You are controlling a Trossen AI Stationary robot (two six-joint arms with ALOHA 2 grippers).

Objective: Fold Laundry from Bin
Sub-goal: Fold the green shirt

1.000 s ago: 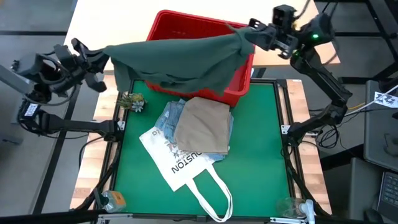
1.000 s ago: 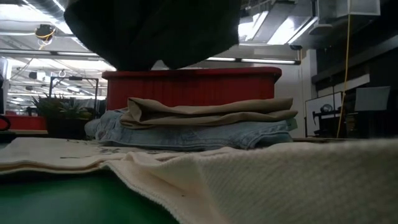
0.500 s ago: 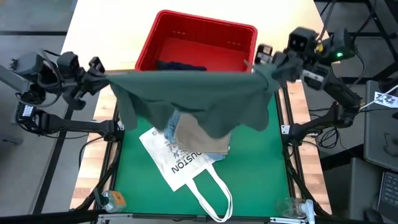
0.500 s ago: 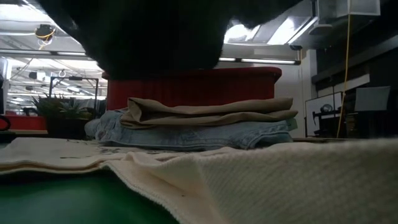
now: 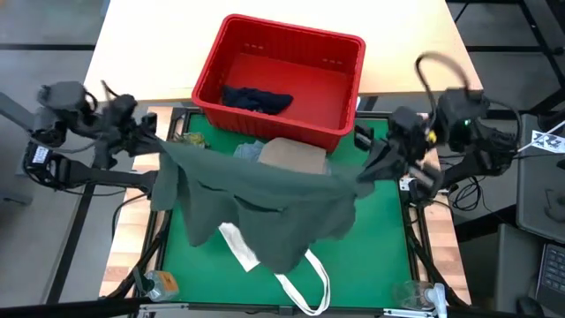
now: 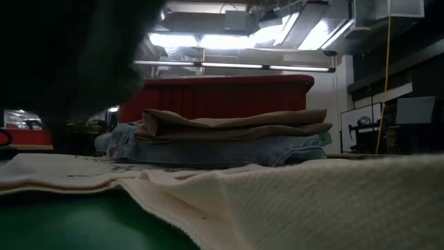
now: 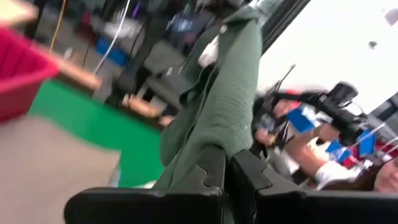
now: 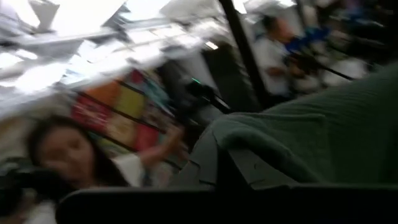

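The dark olive shirt I hold is soft, matt cloth that drapes in loose folds, and my fingers on it are matt black plastic. The bin is smooth red plastic with a slight gloss; the tote bag is coarse, rough-woven cream cloth. The mat looks flat and matt green, beside the pale wood table.

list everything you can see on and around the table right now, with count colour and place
dark olive cloth shirt: one, olive green, stretched between both grippers over the green mat
red plastic bin: one, red, far edge of table
dark navy garment: one, navy, inside the bin
folded beige cloth: one, khaki, on top of the jeans
light blue denim jeans: one, blue, folded under the beige cloth
white tote bag: one, cream, near edge of mat, partly under the shirt
left gripper: fingers shut on shirt's left corner
right gripper: fingers shut on shirt's right corner
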